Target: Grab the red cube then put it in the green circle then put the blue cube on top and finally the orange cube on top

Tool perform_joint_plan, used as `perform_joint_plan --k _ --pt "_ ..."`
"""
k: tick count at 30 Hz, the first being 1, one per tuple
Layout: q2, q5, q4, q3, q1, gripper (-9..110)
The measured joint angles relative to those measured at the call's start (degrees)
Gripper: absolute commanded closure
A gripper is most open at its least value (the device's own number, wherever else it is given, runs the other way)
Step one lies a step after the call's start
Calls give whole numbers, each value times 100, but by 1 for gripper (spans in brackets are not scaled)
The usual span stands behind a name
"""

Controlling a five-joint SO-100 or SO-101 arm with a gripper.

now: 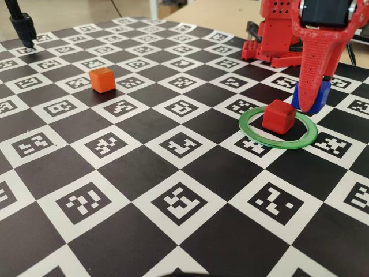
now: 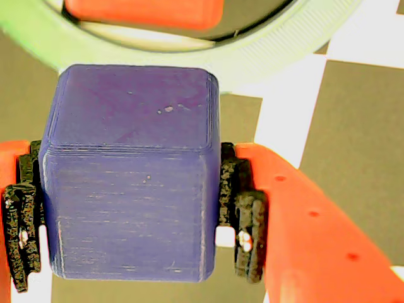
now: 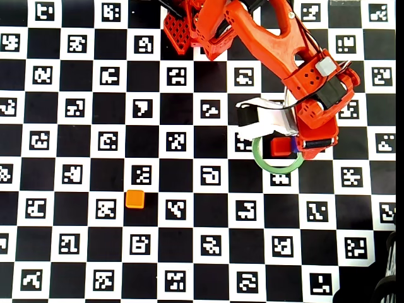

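Note:
The red cube (image 1: 279, 115) (image 3: 281, 146) sits inside the green circle (image 1: 277, 145) (image 3: 268, 165), a flat ring on the checkered board. My red gripper (image 1: 311, 104) (image 2: 129, 233) is shut on the blue cube (image 1: 321, 92) (image 2: 129, 183), with a black pad (image 2: 249, 233) pressed to each side. It holds the cube low, just outside the ring's far right rim in the fixed view. In the wrist view the ring (image 2: 278, 57) and the red cube (image 2: 145, 12) lie just ahead of the blue cube. The orange cube (image 1: 102, 79) (image 3: 135, 199) stands alone far to the left.
The board (image 1: 173, 173) is a black-and-white marker grid. The arm's red base (image 1: 271, 40) stands at its far edge behind the ring. A black stand (image 1: 23, 26) rises at the far left corner in the fixed view.

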Motion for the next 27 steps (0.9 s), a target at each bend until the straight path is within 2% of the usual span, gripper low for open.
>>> perform_joint_plan --k 27 --pt "0 -193 132 -9 396 90"
